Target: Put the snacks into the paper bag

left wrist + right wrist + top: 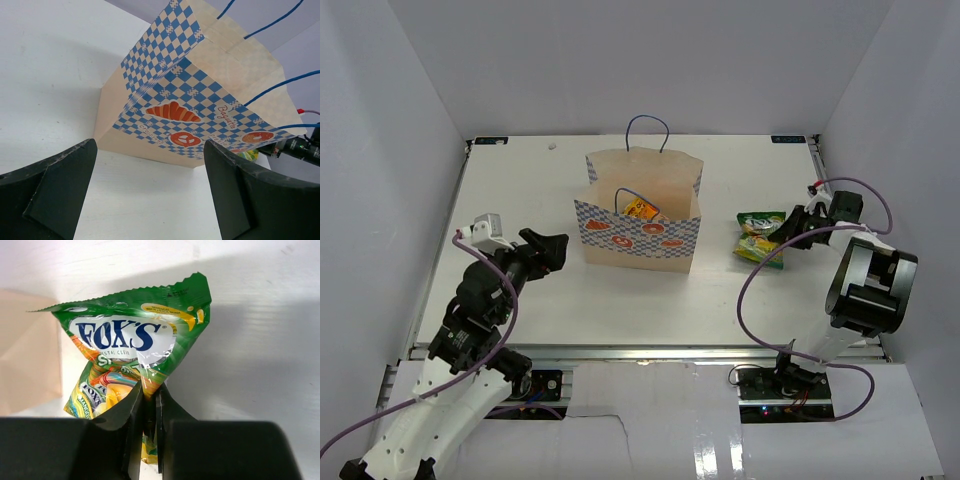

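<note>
Pinching pouch [135,340] with right gripper [149,405], right of bag [640,243] | left gripper [150,185] spread wide, empty | I see one orange snack [641,208] inside bag | pouch not yet in

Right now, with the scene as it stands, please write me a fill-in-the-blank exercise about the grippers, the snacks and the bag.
1. The right gripper is shut on a pouch that is mostly ____.
2. The left gripper is ____ and holds nothing.
3. The paper bag stands ____.
4. An orange snack lies ____ the bag.
Missing words: green; open; upright; inside.
</note>
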`<state>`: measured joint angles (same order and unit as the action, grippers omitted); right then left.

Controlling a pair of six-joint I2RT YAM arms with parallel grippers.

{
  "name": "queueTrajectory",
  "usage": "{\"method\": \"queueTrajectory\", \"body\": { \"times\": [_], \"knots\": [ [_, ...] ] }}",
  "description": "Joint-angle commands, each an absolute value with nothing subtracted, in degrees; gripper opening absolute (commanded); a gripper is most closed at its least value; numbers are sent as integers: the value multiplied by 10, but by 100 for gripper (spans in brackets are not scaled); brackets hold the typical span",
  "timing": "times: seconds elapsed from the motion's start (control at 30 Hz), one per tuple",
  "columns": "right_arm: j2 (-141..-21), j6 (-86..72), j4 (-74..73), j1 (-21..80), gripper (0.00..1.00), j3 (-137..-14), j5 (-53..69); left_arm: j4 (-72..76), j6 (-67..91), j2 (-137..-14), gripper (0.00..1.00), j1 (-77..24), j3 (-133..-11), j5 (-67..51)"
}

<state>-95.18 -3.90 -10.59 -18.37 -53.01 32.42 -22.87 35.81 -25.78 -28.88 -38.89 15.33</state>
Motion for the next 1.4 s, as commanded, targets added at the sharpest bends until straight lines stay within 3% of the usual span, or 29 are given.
{"method": "queueTrajectory", "body": {
  "times": [0.0,0.27,0.47,0.8,1.0,1.07,1.17,1.2,1.37],
  "knots": [
    [-894,62,-127,-189,8,-595,500,-249,352,-249,98,-290,-402,177],
    [-832,88,-169,-172,8,-712,595,-259,345,-241,98,-290,-407,184],
    [-762,13,-94,-121,8,-796,592,-260,345,-241,98,-290,-410,180],
    [-801,122,-129,139,8,-987,391,-261,347,-250,98,-290,-410,153],
    [-839,227,-157,240,9,-994,289,-269,360,-232,98,-290,-404,150],
    [-842,243,-158,266,20,-975,260,-273,365,-224,98,-290,-403,150],
    [-843,251,-156,277,41,-955,250,-276,367,-220,98,-290,-402,150],
    [-844,251,-156,277,53,-953,247,-276,367,-220,98,-290,-402,149],
    [-822,258,-159,277,85,-947,217,-277,366,-233,98,-290,-407,147]
  ]
}}
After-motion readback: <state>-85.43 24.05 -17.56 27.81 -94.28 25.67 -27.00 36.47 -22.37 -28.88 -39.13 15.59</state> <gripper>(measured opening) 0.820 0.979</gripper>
